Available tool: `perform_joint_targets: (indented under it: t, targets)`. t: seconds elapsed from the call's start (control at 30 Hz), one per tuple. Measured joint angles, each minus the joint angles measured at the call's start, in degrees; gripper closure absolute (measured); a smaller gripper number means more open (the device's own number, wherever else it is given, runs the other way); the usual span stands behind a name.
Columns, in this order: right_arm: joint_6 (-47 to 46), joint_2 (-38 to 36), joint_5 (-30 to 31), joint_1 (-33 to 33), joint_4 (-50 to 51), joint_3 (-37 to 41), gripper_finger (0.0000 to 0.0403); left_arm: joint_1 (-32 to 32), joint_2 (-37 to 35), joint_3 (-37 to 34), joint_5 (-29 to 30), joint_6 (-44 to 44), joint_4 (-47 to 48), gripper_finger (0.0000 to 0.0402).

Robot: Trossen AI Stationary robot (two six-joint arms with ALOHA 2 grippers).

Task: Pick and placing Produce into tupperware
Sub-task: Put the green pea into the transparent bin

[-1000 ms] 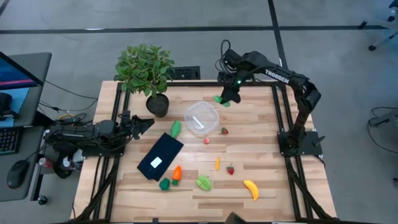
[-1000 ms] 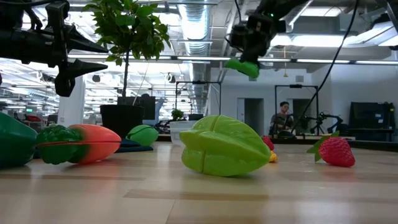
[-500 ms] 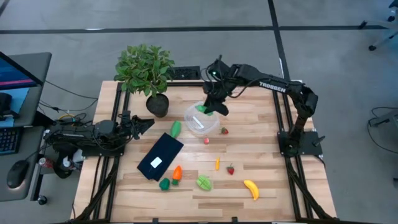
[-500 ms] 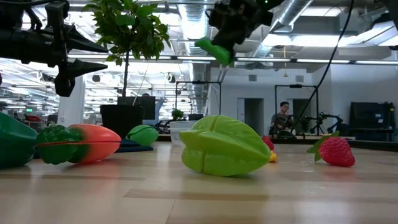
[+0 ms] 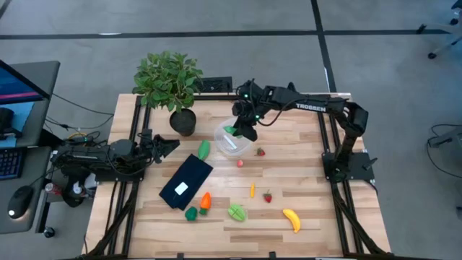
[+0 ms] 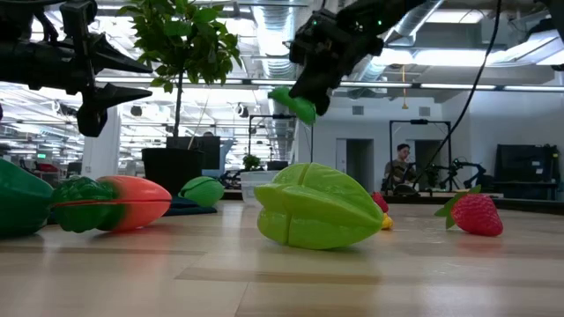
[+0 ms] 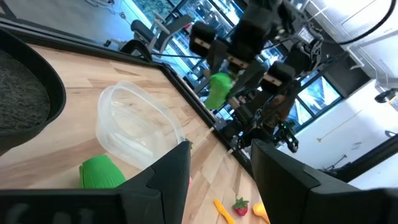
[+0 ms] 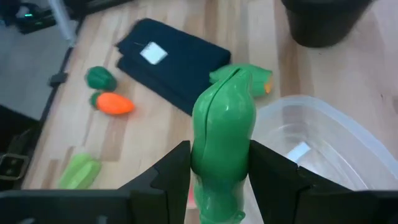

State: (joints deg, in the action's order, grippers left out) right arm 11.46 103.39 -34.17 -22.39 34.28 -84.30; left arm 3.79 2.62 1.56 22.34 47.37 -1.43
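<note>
High view: right gripper (image 5: 235,131) stretched over the clear round tub (image 5: 234,139) in the middle of the table (image 5: 303,173), fingers pinching a green oblong piece (image 5: 231,130) above the tub's far part. Right wrist view: same green piece (image 8: 222,130) clamped upright between the two dark fingers (image 8: 169,174), tub (image 8: 323,146) open just beyond and below it, with a small white tag on its floor. Low view: right gripper (image 6: 301,99) up in the air, green piece (image 6: 293,104) hanging well clear of the tabletop.

Left gripper (image 5: 164,144) parked over the table's left edge beside the plant pot (image 5: 182,120), fingers spread with nothing between them; same gap plain in the left wrist view (image 7: 217,163).

Around the tub, seen from above: another green piece (image 5: 204,149) just to its left, touching the corner of a dark flat rectangle (image 5: 186,180) with a white label; a strawberry (image 5: 260,152) just right of the tub and a small reddish piece (image 5: 240,163) just in front of it. Nearer the front edge: an orange carrot (image 5: 206,200) with a dark green pepper (image 5: 191,214) beside it, a light green ridged fruit (image 5: 236,211), a thin orange-yellow piece (image 5: 252,190), a second strawberry (image 5: 268,196), and a yellow banana (image 5: 291,219) furthest right. Leafy plant (image 5: 167,77) at the back left corner.

Low view background: a person (image 6: 402,167) seated far off in the room.
</note>
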Motion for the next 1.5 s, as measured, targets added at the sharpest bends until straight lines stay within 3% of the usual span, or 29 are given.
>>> perform_joint_targets:
  t: [0.37,0.53,0.9,1.5]
  targets:
    - [-5.54,0.00,6.93,-0.03,-13.27,9.89,0.0257,-0.01,-0.01,-0.01,-0.01,-0.67,0.00,0.0242]
    - [-8.06,0.00,13.30,-0.16,-17.51,13.51,0.0256,0.00,-0.01,0.00,0.01,-0.74,0.00,0.0242]
    - [-10.15,0.00,22.84,-0.49,-20.39,15.03,0.0256,-0.02,-0.01,0.00,0.87,-0.83,0.02,0.0242]
    - [-11.47,5.79,23.97,2.20,-20.29,14.98,0.0255,-0.01,-0.01,0.00,0.92,-0.87,0.02,0.0242]
